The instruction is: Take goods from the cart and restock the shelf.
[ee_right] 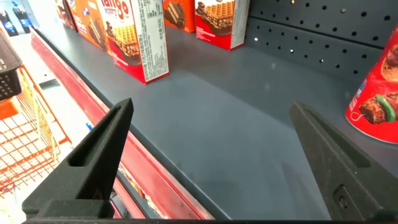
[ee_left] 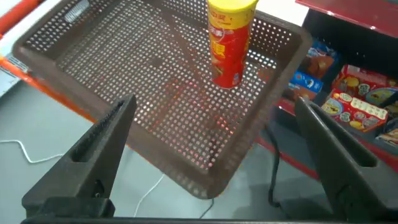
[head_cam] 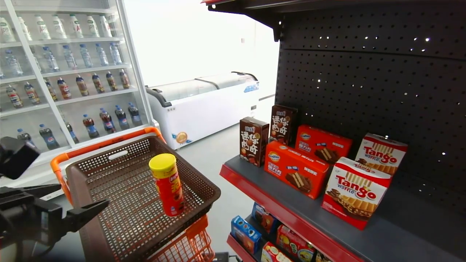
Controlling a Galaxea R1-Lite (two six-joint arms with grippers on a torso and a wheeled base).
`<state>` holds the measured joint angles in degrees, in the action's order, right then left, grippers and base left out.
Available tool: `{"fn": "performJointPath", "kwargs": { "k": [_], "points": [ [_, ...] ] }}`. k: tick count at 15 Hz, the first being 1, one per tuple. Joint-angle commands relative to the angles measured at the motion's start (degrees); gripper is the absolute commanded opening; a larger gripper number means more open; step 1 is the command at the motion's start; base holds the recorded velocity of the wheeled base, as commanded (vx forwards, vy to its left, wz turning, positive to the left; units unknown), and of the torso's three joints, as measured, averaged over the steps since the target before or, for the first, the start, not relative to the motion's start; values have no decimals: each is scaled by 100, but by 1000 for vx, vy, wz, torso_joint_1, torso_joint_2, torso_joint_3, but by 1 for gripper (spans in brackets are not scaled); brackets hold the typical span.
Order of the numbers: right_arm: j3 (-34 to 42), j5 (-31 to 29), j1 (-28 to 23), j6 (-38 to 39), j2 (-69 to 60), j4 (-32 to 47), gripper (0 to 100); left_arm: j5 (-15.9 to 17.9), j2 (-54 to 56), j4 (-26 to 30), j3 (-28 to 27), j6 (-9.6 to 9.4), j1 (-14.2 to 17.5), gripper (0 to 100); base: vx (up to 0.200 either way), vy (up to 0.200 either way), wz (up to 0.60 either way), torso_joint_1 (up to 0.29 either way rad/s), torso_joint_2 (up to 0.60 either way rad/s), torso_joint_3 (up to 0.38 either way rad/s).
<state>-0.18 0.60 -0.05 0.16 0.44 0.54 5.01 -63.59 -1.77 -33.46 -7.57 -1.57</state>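
In the cart's brown basket (head_cam: 109, 163), one item stands: a red chip canister (head_cam: 167, 185) with a yellow lid, upright near the shelf-side wall and touching no other goods. The left gripper (head_cam: 83, 194) hangs at the basket's near rim, jaws spread wide and empty, lined up on the canister. That reads to me as the set-up for a side grab around the tube.

Over at the shelf (head_cam: 400, 233), the right gripper (ee_right: 211, 107) sits above a bare grey stretch of deck, jaws parted too, holding nothing. That gap lies beside the Tango waffle boxes (head_cam: 355, 193), and I'd judge it the landing spot. The boxes face forward in rows, so the canister should go in upright, clear of them. Tall and narrow, it could tip if clipped.
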Motion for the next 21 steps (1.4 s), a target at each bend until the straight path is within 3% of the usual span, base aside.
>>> {"fn": "performJointPath", "kwargs": {
  "k": [1,2,4,7,10,13,16,20,21],
  "points": [
    [1,2,-4,2,9,-1,100,97,-1481,-711,-73,-8,-62,100,0,0,0,0,0,0],
    [1,2,-4,2,9,-1,100,88,-1965,-1265,-64,10,-62,100,0,0,0,0,0,0],
    [1,2,-4,2,9,-1,100,79,-2448,-1783,-108,1,-71,100,0,0,0,0,0,0],
    [1,2,-4,2,9,-1,100,-35,-3309,-2390,-161,10,-625,100,0,0,0,0,0,0],
    [1,2,-4,2,9,-1,100,-229,-3925,-2847,-292,71,-801,100,0,0,0,0,0,0],
    [1,2,-4,2,9,-1,100,-545,-4364,-3216,-380,353,-836,100,0,0,0,0,0,0],
    [1,2,-4,2,9,-1,100,-940,-4628,-3471,-336,362,-845,100,0,0,0,0,0,0],
    [1,2,-4,2,9,-1,100,-1002,-5164,-4842,-20,529,-1047,100,0,0,0,0,0,0],
    [1,2,-4,2,9,-1,100,-1099,-5340,-5229,94,678,-1135,100,0,0,0,0,0,0]
  ]
}}
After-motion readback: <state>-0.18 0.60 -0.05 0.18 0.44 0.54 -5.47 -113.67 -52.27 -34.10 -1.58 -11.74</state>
